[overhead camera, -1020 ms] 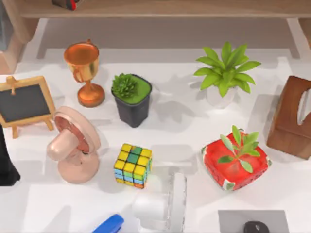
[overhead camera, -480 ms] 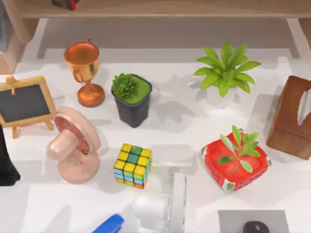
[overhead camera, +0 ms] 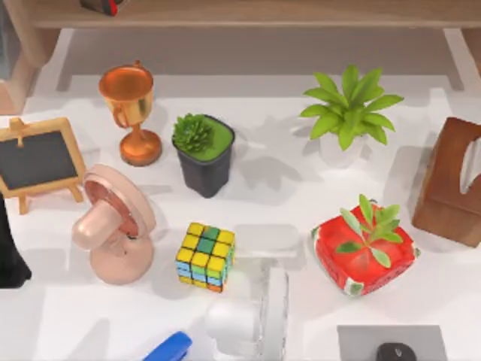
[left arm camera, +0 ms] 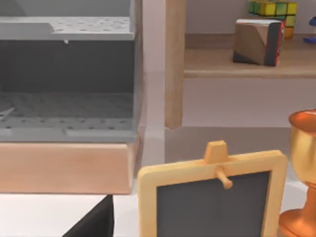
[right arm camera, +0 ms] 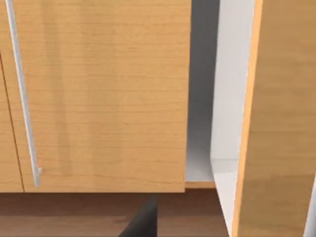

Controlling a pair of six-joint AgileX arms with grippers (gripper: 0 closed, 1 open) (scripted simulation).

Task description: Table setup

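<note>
The white table (overhead camera: 285, 188) carries a copper trophy (overhead camera: 131, 113), a small chalkboard easel (overhead camera: 37, 159), a pink desk fan (overhead camera: 113, 226), a colourful puzzle cube (overhead camera: 205, 257), a succulent in a black pot (overhead camera: 204, 154), a leafy plant in a white pot (overhead camera: 347, 116) and a plant in a red watermelon-pattern pot (overhead camera: 366, 252). My left arm is a black shape (overhead camera: 9, 256) at the table's left edge. A dark tip of my left gripper (left arm camera: 94, 222) points toward the chalkboard (left arm camera: 215, 197) and trophy (left arm camera: 302, 173). A dark tip of my right gripper (right arm camera: 143, 217) faces a wooden cabinet (right arm camera: 98, 94).
A wooden tissue box (overhead camera: 451, 184) stands at the right edge. Along the front lie a white fan (overhead camera: 252, 320), a blue object (overhead camera: 169, 348) and a dark mouse (overhead camera: 396, 352) on a grey pad. A wooden shelf (overhead camera: 248, 11) runs along the back, holding a block (left arm camera: 257, 42) and a cube (left arm camera: 274, 9).
</note>
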